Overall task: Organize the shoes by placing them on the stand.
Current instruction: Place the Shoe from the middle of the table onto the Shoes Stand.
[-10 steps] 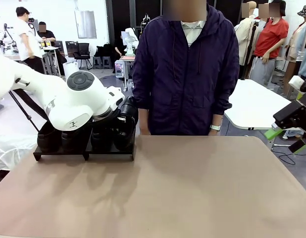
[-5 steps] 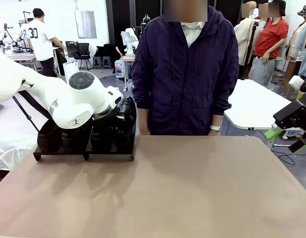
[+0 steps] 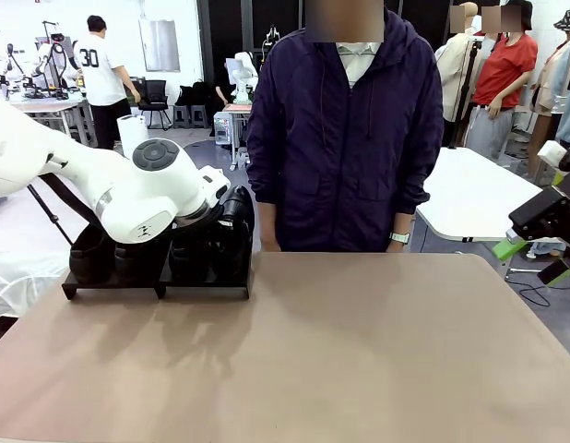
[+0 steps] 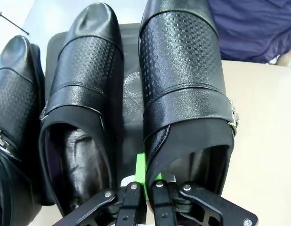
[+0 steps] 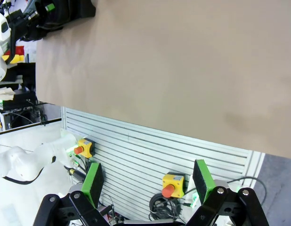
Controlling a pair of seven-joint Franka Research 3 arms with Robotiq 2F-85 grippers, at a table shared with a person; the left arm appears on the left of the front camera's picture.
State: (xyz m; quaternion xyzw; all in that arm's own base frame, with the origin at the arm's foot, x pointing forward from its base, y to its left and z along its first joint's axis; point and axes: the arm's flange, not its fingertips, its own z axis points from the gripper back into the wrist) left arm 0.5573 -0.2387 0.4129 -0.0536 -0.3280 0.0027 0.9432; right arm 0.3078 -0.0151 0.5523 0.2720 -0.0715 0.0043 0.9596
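- Your left gripper (image 4: 144,186) is clamped on the inner side wall of the rightmost shoe (image 4: 185,89), pads pinching the edge of its opening.
- That shoe sits at the right end of the stand (image 3: 156,288), with a second shoe (image 4: 82,117) just beside it and a third (image 4: 13,132) further left.
- The stand is at the table's (image 3: 359,351) far-left corner.
- Your right gripper (image 5: 148,181) hangs released off the table's edge, holding nothing.

Front view faces across the table (image 3: 359,351); wrist views look down, sharing it.
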